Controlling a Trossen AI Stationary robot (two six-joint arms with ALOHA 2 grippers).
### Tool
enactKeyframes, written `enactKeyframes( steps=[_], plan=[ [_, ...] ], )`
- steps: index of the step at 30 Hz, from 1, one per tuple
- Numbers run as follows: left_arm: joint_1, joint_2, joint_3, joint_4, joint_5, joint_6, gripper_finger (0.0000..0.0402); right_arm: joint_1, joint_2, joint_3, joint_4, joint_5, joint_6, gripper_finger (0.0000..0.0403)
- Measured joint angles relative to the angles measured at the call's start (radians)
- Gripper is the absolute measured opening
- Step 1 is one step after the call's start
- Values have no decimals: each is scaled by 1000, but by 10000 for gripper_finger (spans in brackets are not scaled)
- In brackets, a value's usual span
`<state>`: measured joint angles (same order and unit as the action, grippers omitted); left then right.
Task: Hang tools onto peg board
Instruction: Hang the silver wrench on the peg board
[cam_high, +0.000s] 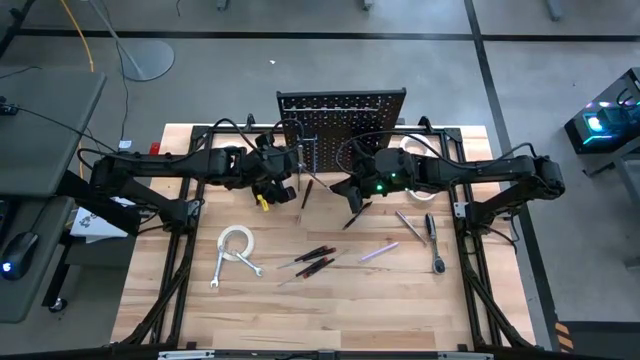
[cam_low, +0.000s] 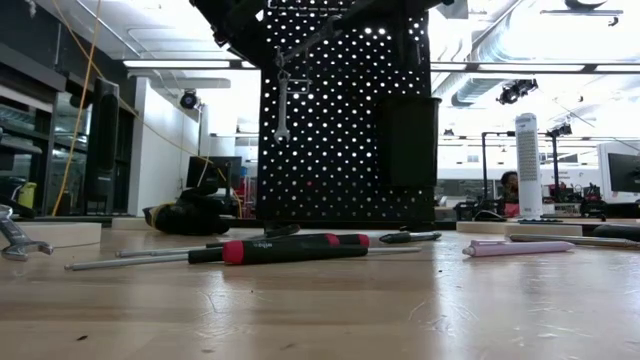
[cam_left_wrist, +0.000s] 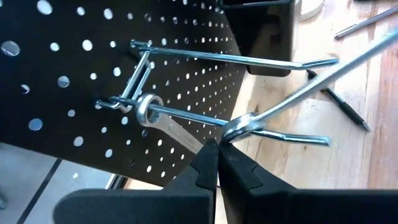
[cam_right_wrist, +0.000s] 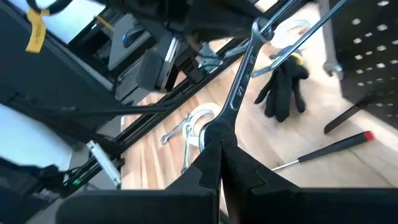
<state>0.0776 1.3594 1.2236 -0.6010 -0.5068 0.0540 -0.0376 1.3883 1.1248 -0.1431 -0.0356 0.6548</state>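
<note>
On the left of the counter (cam_high: 330, 310) a white tape roll (cam_high: 236, 243) lies touching a silver wrench (cam_high: 222, 268), with red-handled screwdrivers (cam_high: 312, 259) just to the right of them. The left gripper (cam_left_wrist: 217, 151) is at the front of the peg board (cam_high: 345, 112), its fingers closed together on the end of a long silver wrench (cam_left_wrist: 311, 81) that slants across the board's chrome hooks (cam_left_wrist: 249, 59); another wrench (cam_left_wrist: 149, 112) already hangs by its ring on the lower hook. A black glove (cam_right_wrist: 283, 87) lies on the counter at the board's foot. The peg board stands upright at the far middle of the counter, with a small black bin (cam_low: 408, 140) on its front. The right gripper (cam_right_wrist: 219, 144) is held just right of the board's centre, its fingers likewise closed, pinching the other end of the same long wrench. Further right lie a purple tool (cam_high: 379, 251) and a ratchet (cam_high: 434, 243).
</note>
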Motion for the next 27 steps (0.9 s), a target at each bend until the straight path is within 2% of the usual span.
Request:
enactKeyframes(
  steps=[7, 18, 24, 27],
  plan=[
    [0, 0, 0, 3, 0, 0, 0, 1, 32, 0, 70, -96, -3, 0],
    [1, 0, 0, -14, 1, 3, 0, 2, 33, 0, 80, -105, -26, 0],
    [0, -24, 0, -60, 41, 3, 0, 2, 32, 0, 80, -105, -27, 0],
    [0, -36, 0, -72, 4, 4, 0, 1, 32, 0, 73, -105, -27, 0]
  ],
)
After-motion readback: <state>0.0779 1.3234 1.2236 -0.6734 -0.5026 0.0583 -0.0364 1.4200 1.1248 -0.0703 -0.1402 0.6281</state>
